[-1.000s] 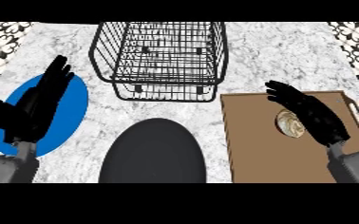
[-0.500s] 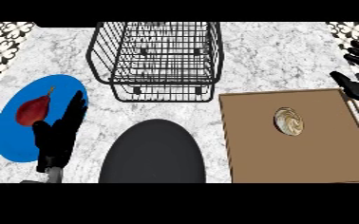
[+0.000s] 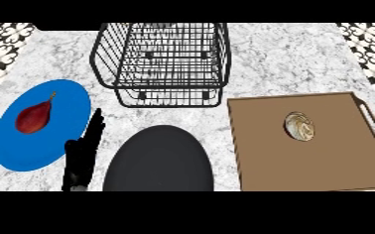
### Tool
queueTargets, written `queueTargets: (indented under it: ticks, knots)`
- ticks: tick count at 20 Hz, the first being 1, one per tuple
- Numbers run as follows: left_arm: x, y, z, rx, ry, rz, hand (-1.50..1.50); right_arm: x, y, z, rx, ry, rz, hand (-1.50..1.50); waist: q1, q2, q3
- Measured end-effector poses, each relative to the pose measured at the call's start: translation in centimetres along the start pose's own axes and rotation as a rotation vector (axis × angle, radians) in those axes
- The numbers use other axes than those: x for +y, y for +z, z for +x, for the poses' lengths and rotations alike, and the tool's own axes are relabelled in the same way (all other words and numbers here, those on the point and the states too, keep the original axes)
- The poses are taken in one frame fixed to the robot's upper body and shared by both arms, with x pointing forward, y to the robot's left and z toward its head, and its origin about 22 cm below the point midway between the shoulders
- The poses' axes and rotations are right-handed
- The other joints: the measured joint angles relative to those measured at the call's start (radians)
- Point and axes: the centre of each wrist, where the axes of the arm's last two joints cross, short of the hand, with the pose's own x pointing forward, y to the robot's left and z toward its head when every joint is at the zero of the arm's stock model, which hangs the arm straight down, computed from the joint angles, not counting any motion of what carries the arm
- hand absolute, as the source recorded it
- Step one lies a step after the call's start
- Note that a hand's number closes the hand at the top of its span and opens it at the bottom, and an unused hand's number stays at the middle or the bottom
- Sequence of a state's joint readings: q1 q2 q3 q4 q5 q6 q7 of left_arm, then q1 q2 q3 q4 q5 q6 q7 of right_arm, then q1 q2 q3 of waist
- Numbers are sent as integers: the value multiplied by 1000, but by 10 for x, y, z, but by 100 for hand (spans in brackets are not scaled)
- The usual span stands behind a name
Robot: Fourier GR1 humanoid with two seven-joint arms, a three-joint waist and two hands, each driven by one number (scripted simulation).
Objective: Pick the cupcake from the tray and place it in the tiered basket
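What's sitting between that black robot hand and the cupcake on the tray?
In the head view, a black plate lies between the robot hand and the cupcake, then the left rim of the tray.

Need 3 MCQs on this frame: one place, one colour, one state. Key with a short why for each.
1. Where does the cupcake lie?
A) in the wire basket
B) on the brown tray
C) on the blue plate

2. What colour is the plate under the red fruit?
A) black
B) white
C) blue

3. How is the left hand?
A) open, fingers straight
B) curled round the cupcake
C) inside the wire basket

Key:
1 B: the cupcake sits on the brown tray, and the wire basket holds nothing.
2 C: the red fruit lies on the blue plate at the left.
3 A: its fingers are straight and hold nothing, beside the blue plate.
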State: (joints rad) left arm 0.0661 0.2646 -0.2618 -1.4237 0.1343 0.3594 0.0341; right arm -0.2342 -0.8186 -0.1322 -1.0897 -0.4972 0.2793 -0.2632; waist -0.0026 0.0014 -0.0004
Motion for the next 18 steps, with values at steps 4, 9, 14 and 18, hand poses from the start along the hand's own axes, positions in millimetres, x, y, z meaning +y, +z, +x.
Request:
queueTargets:
  ticks: [4,9,14,18]
  knots:
    - [1,2,-5,6,-8,4,0,-4,-1,29,93,211,182,-150,-4,-4,-2]
    - [4,2,-8,11,-5,10,0,13,-2,58,158,503,309,-150,-8,-6,-2]
    - [0,3,-10,11,-5,10,0,52,4,69,192,683,304,-150,-8,-6,-2]
    - [-2,1,-8,10,-6,6,0,84,16,73,213,752,278,-150,-7,-5,-1]
